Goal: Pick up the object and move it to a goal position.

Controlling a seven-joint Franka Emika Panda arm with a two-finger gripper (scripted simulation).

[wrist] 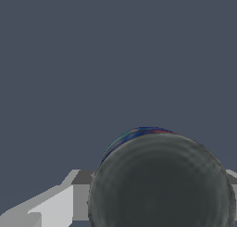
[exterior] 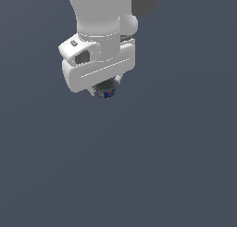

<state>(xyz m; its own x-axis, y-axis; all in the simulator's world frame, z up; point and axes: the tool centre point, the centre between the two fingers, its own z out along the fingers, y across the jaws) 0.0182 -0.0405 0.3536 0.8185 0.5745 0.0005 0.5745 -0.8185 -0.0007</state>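
The tin can (exterior: 106,90) sits tucked right between the jaws, under the white gripper (exterior: 105,85), which is clamped on it. In the wrist view its dark grey top (wrist: 162,184) faces straight up at the camera, so its short axis runs along the fingers (wrist: 55,205).

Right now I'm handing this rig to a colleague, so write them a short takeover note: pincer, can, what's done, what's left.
Pincer: points down; its fingertips show below the white hand in the exterior view, and the wrist view shows a finger on each side of the can, so it looks shut on it, contact not visible.
Small round tin can with dark grey top and blue label: directly under the hand, filling the lower middle and right of the wrist view.
Done: the reach and apparently the grasp.
Left: carry it to the goal, which no marker shows in either view.
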